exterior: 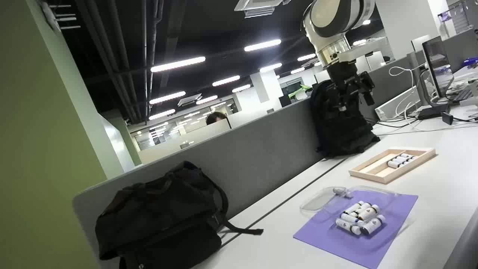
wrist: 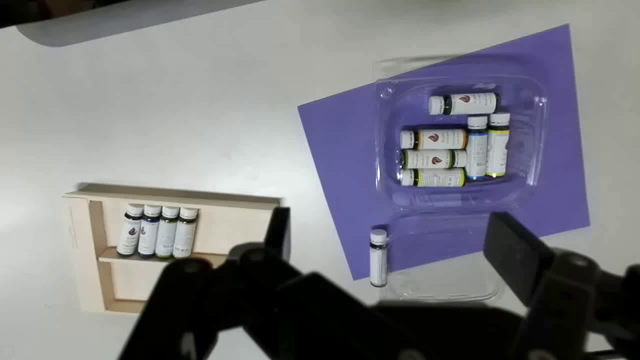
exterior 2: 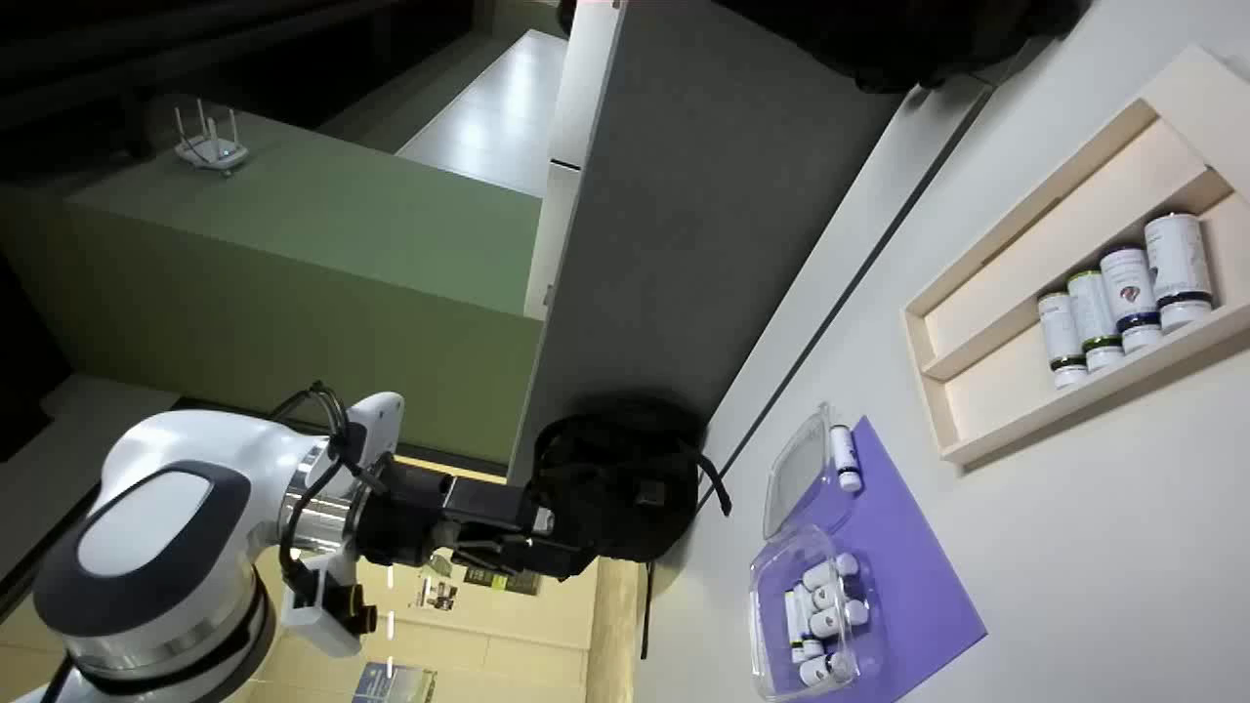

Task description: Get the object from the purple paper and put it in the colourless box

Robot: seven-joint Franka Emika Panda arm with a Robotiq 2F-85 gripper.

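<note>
Lone white-capped vial (wrist: 378, 262) well below the parted jaws

Purple paper (wrist: 327, 150): one
Clear box (wrist: 540, 105): one
Wooden tray (wrist: 232, 230): one
Boxed bottles (wrist: 442, 139): six
Tray bottles (wrist: 166, 235): four
Loose bottle (wrist: 378, 260): one
Black bags (exterior: 160, 216) along one edge of the counter (exterior: 433, 186): two

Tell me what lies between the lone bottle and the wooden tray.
A strip of purple paper, then white tabletop, as the wrist view shows; the tool hides part of the stretch.
</note>
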